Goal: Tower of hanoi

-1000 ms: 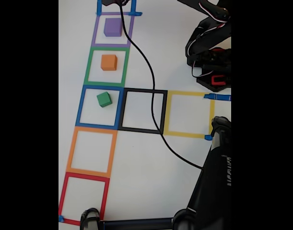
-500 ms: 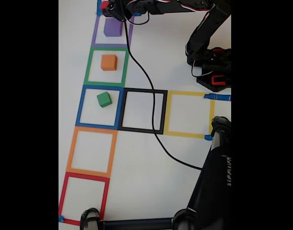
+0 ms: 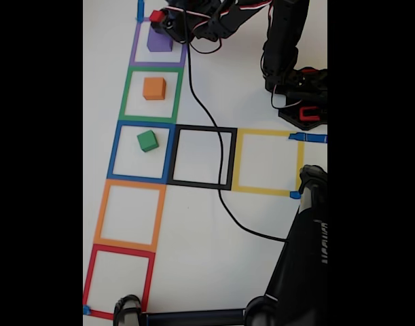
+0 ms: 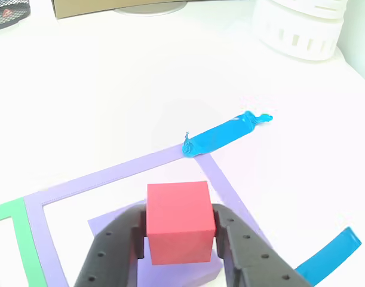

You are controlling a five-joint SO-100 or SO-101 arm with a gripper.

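The tool (image 4: 179, 236) has its two black fingers (image 4: 113, 248) closed tight against the sides of a red cube (image 4: 179, 218), and it hangs right over the purple block (image 3: 158, 41), which peeks out beneath the cube in the other view; whether the red cube touches the block beneath it I cannot tell. The purple block sits inside the purple taped square (image 3: 135, 49) at the top of the column on the white table (image 3: 193, 238), seen from the fixed view. Just past the tool, at the far corner of that square, is a strip of blue tape (image 4: 224, 136). Below the tool in the fixed view, the orange cube (image 3: 154, 88) sits in the green square (image 3: 125, 95), and further down the green cube (image 3: 147, 140) sits in the blue square (image 3: 114, 153), both well apart from the tool. A black cable (image 3: 221, 170) trails from the arm down across the black square (image 3: 204, 184), beside the yellow one (image 3: 265, 189).
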